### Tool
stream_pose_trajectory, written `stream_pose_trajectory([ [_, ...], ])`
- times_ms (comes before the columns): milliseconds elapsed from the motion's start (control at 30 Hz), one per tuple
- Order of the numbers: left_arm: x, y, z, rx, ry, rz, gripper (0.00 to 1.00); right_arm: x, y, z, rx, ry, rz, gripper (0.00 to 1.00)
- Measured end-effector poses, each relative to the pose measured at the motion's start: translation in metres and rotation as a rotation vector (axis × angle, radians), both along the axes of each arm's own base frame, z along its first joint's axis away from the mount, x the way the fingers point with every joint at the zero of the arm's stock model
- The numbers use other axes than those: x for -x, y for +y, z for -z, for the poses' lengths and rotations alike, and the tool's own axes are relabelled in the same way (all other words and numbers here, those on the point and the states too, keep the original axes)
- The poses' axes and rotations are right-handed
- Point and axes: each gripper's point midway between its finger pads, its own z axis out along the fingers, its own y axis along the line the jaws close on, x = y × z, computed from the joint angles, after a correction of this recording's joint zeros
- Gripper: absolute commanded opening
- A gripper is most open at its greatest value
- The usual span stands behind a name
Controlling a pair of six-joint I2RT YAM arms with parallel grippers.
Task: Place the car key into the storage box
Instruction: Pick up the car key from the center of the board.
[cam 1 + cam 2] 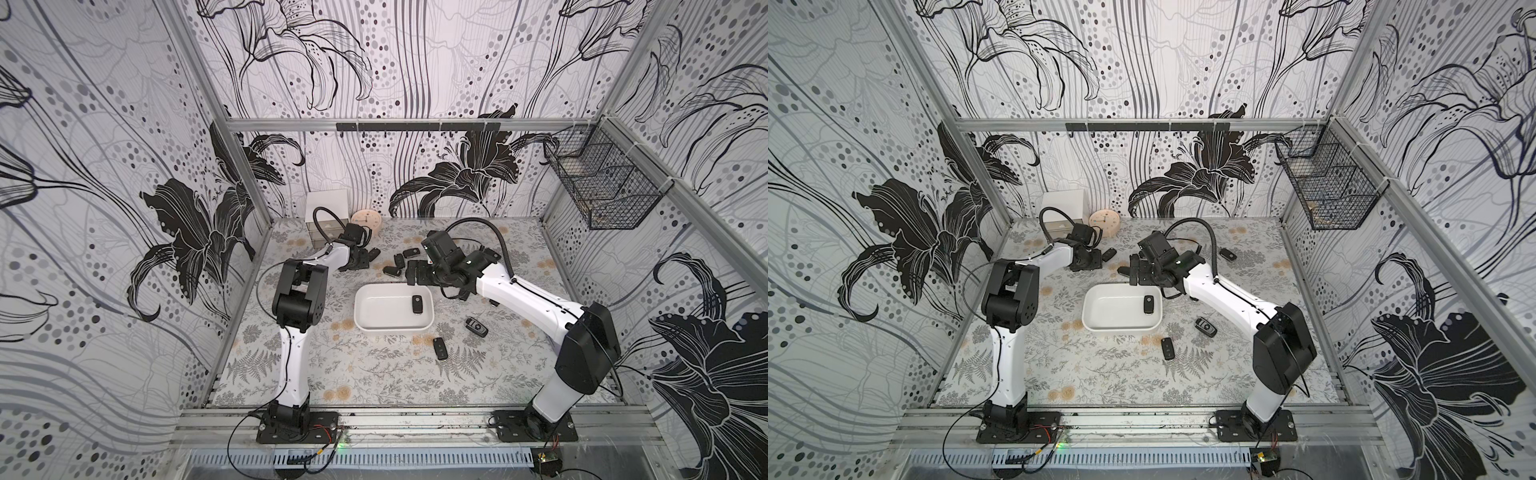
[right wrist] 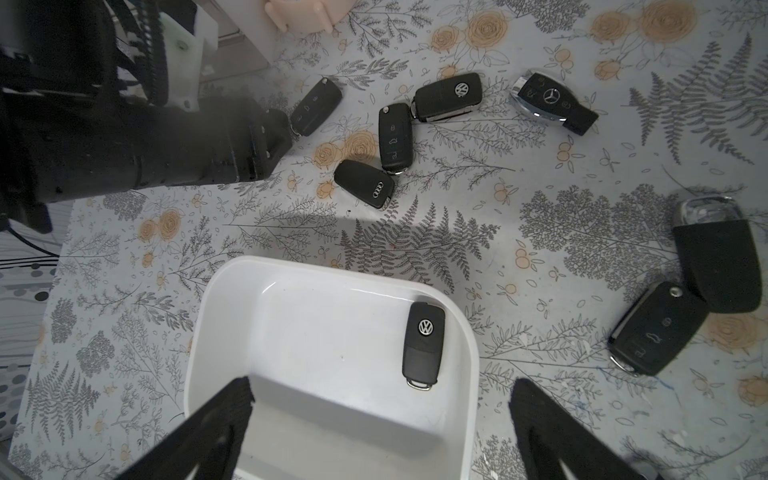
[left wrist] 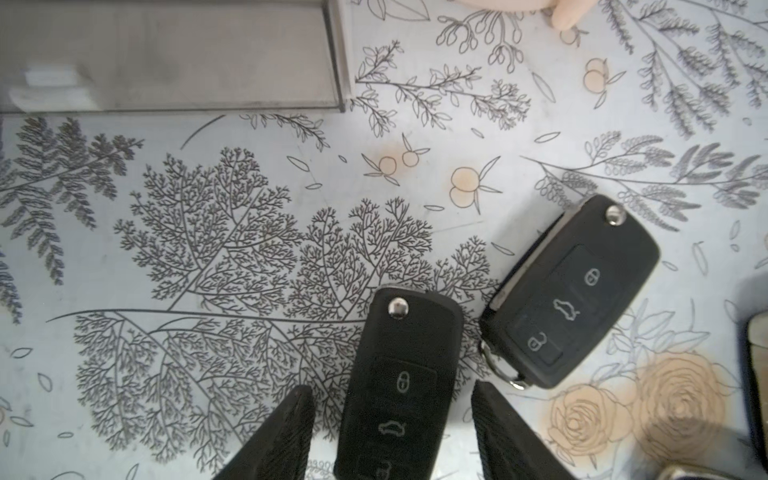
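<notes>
A black flip car key (image 3: 399, 395) lies flat on the floral table, buttons up. My left gripper (image 3: 390, 386) is open and straddles it, with a narrow gap showing on each side of the key. In both top views this gripper (image 1: 358, 259) (image 1: 1090, 262) is low at the back left and hides that key. The storage box (image 1: 382, 311) (image 1: 1113, 311) (image 2: 316, 332), a shallow white tray, sits mid-table with one black key (image 1: 417, 304) (image 2: 424, 345) inside. My right gripper (image 1: 415, 272) (image 2: 382, 383) hangs open and empty over the box's far edge.
A second key (image 3: 569, 291) lies close beside the left fingers. Several more keys (image 2: 392, 137) lie behind the box, and two (image 1: 473, 324) (image 1: 438, 347) lie to its right. A white mini cabinet (image 1: 326, 208) and clock (image 1: 365, 218) stand at the back, with a wire basket (image 1: 602, 187) on the right wall.
</notes>
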Motion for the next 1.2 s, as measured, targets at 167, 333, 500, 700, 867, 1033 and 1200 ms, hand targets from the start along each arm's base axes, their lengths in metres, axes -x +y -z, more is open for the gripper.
stream_pose_trajectory([
  [167, -0.004, 0.004, 0.001, -0.032, 0.013, -0.003, 0.57, 0.0, 0.0, 0.0, 0.0, 0.001, 0.0, 1.0],
  [333, -0.015, 0.005, 0.002, -0.051, 0.01, -0.008, 0.52, 0.001, 0.0, 0.001, 0.001, 0.004, 0.003, 1.0],
  [500, -0.021, 0.005, 0.003, -0.06, 0.006, -0.008, 0.34, 0.003, -0.003, 0.003, 0.004, 0.007, 0.002, 1.0],
  [700, -0.02, 0.005, 0.001, -0.061, 0.005, -0.009, 0.25, 0.004, -0.004, 0.002, 0.004, 0.008, 0.003, 1.0],
  [867, -0.006, 0.006, 0.0, -0.05, 0.034, -0.02, 0.22, 0.005, -0.002, 0.003, -0.007, 0.011, -0.006, 1.0],
  [1033, 0.018, 0.008, -0.019, -0.024, 0.049, -0.049, 0.21, 0.01, 0.001, 0.006, -0.031, 0.015, -0.025, 1.0],
  [1200, 0.036, 0.003, -0.064, 0.019, -0.007, -0.071, 0.21, 0.012, 0.004, 0.004, -0.062, 0.004, -0.044, 1.0],
])
